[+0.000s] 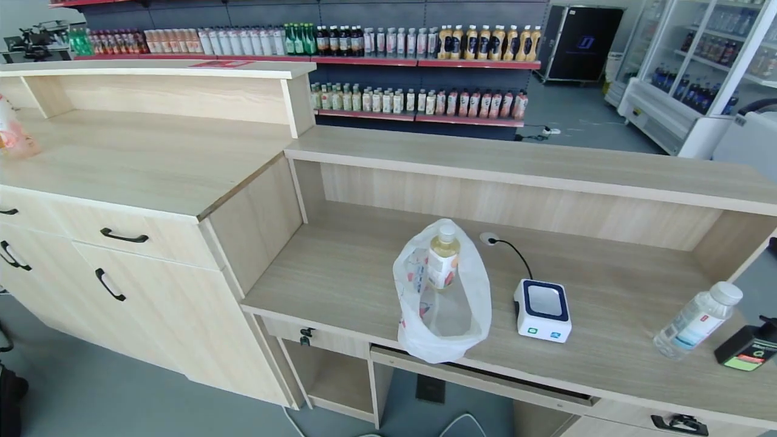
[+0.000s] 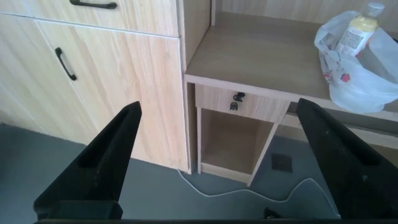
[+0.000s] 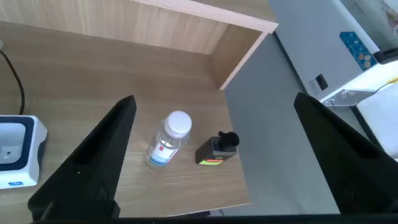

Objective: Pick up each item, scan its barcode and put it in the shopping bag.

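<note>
A clear plastic shopping bag [image 1: 442,303] stands on the low counter with a yellow juice bottle [image 1: 444,258] upright inside it. Right of the bag lies a white barcode scanner [image 1: 542,308] with a dark screen. A clear water bottle [image 1: 698,320] with a white cap stands near the counter's right end. My left gripper [image 2: 214,168] hangs open low in front of the cabinet, left of and below the bag [image 2: 357,68]. My right gripper [image 3: 217,165] is open, well above the water bottle [image 3: 169,140], which shows between its fingers, with the scanner [image 3: 15,149] off to one side.
A black pump bottle [image 1: 746,349] with a green label lies right of the water bottle, at the counter's edge. A raised shelf [image 1: 528,164] walls the counter's back. A taller cabinet [image 1: 139,164] stands to the left. The scanner's cable [image 1: 513,249] runs to a hole.
</note>
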`<state>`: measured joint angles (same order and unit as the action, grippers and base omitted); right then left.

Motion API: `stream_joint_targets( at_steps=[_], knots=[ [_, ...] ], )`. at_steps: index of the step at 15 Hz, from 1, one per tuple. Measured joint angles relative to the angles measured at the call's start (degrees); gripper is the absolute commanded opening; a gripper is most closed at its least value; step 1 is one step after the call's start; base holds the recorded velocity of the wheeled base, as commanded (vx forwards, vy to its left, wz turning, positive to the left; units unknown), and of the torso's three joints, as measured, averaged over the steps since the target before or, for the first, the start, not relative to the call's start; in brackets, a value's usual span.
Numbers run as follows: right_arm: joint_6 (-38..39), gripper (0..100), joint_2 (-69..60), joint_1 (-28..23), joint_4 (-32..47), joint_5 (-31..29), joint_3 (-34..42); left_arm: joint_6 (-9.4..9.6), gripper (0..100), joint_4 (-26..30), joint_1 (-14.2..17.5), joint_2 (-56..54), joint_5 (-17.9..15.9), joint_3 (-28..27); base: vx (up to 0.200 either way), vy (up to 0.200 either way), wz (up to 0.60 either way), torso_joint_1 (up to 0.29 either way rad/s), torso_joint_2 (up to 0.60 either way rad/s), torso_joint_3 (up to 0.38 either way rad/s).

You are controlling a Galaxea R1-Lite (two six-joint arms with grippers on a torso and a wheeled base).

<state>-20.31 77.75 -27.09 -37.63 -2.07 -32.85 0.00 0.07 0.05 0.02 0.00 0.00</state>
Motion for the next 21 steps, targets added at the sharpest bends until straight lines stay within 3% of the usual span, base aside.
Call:
stream_joint_targets(
  at_steps=[5,7,11,16,21],
  knots=[
    [7.6,100,14.1,-0.3,-16.2,6.1,4.7,0.00,100,0.0,0.0,0.0,0.0,0.0,0.000,0.000,0.00,0.000,0.00,0.000],
    [8.4,100,18.5,2.1,-20.7,6.9,6.9,0.00,100,0.0,0.0,0.0,0.0,0.0,0.000,0.000,0.00,0.000,0.00,0.000],
    [6.2,100,19.7,5.3,-21.8,6.6,7.6,0.00,100,0.0,0.0,0.0,0.0,0.0,0.000,0.000,0.00,0.000,0.00,0.000],
    [-1.4,100,11.7,5.4,-21.8,6.5,9.6,0.00,100,0.0,0.0,0.0,0.0,0.0,0.000,0.000,-0.60,-0.085,0.17,0.082],
    [3.0,100,12.0,1.6,-19.1,6.9,10.3,0.00,100,0.0,0.1,0.0,0.0,0.0,0.000,0.000,0.00,-0.013,0.04,0.018]
  ],
)
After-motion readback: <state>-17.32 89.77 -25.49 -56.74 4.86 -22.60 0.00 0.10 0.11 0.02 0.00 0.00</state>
